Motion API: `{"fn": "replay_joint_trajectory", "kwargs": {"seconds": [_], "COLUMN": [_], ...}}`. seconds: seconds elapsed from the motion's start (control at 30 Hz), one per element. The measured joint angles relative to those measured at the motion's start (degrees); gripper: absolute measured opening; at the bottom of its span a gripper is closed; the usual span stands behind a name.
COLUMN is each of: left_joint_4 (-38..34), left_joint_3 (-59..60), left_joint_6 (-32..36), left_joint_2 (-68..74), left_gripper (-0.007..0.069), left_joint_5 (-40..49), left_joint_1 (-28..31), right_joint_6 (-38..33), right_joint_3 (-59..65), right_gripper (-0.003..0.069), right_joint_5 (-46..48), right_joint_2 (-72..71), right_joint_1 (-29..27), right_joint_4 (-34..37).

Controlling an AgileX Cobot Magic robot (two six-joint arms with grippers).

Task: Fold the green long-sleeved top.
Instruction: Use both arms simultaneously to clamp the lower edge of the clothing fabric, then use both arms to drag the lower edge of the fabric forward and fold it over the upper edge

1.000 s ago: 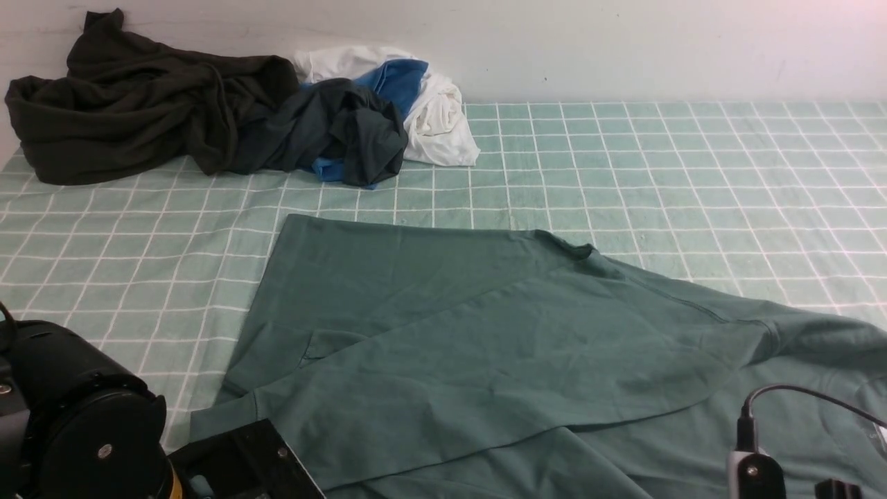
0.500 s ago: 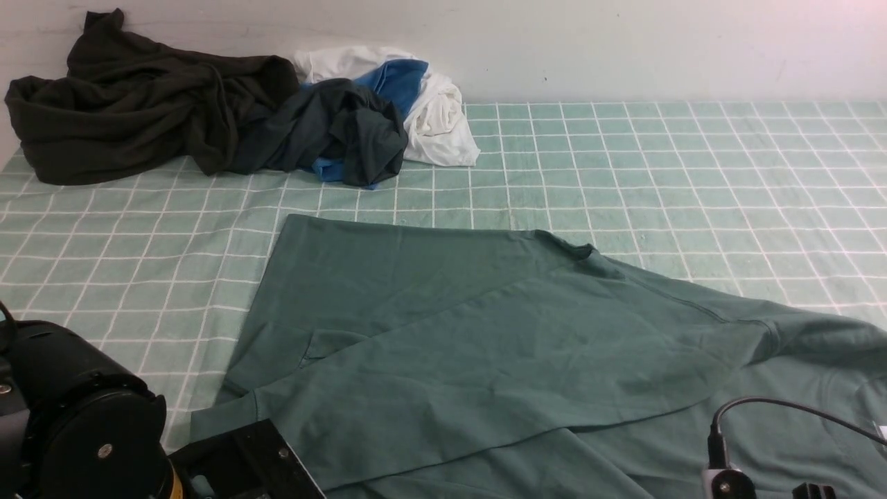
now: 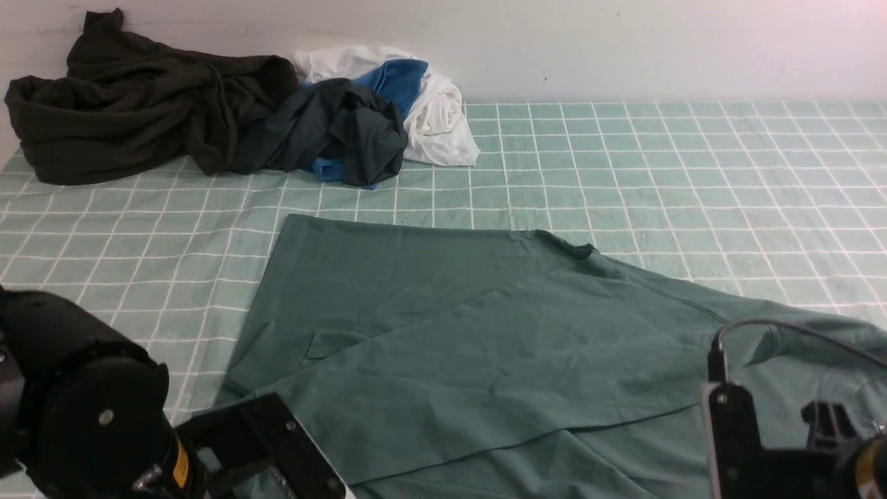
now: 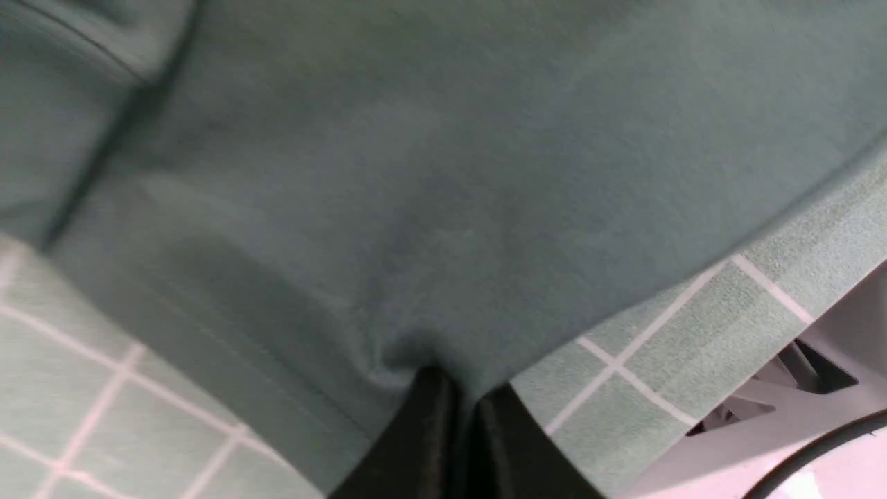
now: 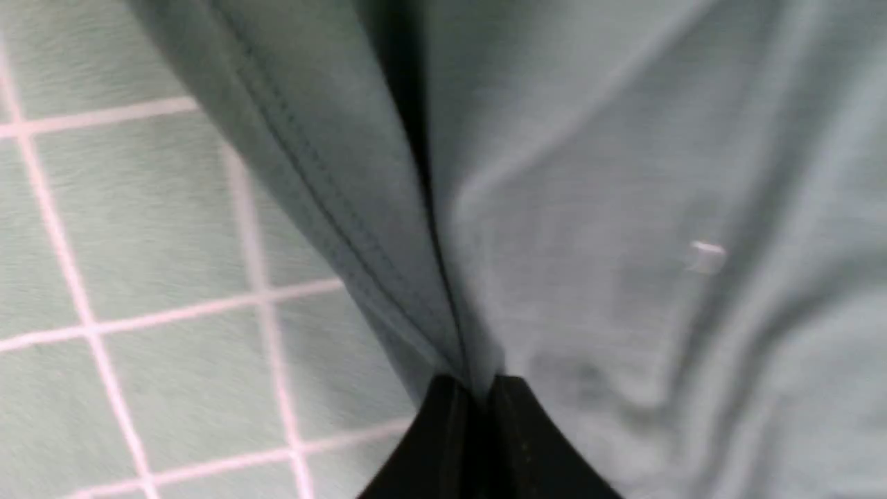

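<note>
Currently, the green long-sleeved top [image 3: 485, 333] lies spread on the near half of the checked counter [image 3: 693, 173], with one flap folded diagonally across it. The left hand [image 4: 463, 398] has its fingers pressed together, pinching the top's fabric near an edge. The right hand [image 5: 478, 391] likewise pinches a gathered, stitched hem of the top. A heap of dark, blue and white garments [image 3: 229, 118] sits at the far left, apart from the top.

green top [image 3: 485, 346]: near edge cropped | wrist views: blurred | front view: jaws unseen
</note>
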Motion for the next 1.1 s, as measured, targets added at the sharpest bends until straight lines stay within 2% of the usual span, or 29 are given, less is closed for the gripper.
{"fn": "replay_joint_trajectory", "kwargs": {"seconds": [0.13,0.3,0.4,0.6,0.9,1.03,1.07,1.1], "left_joint_4": [4.3,7.6,8.1,8.6,9.2,10.4,11.3,11.4], "left_joint_3": [-9.4,-22.1,-32.3,-48.2,-60.3,-63.0,-63.5,-63.5], "left_joint_6": [0.0,0.8,3.8,5.3,5.3,3.7,3.1,3.0], "left_joint_2": [0.1,4.5,11.7,26.5,41.6,46.9,48.4,48.6], "left_gripper": [0.0006,0.0006,0.0006,0.0006,0.0008,0.0027,0.0048,0.0052], "left_joint_5": [2.3,2.4,2.5,0.1,-6.4,-12.0,-13.9,-14.3], "left_joint_1": [3.2,10.0,14.2,18.3,20.7,21.5,21.8,21.8], "right_joint_6": [0.8,0.5,-2.0,-2.6,-1.2,3.5,5.7,6.4], "right_joint_3": [-11.2,-22.5,-29.6,-40.9,-51.2,-54.6,-56.0,-56.2], "right_gripper": [0.0014,0.0014,0.0014,0.0014,0.0024,0.0074,0.0119,0.0132], "right_joint_5": [6.0,5.4,3.9,-0.2,-4.9,-9.8,-11.1,-11.2], "right_joint_2": [1.4,7.0,13.7,25.8,40.2,45.3,46.8,46.9], "right_joint_1": [-1.5,-7.5,-12.6,-19.9,-25.2,-26.0,-26.3,-26.3], "right_joint_4": [-2.5,-1.0,1.4,5.0,8.8,9.0,8.8,8.8]}}
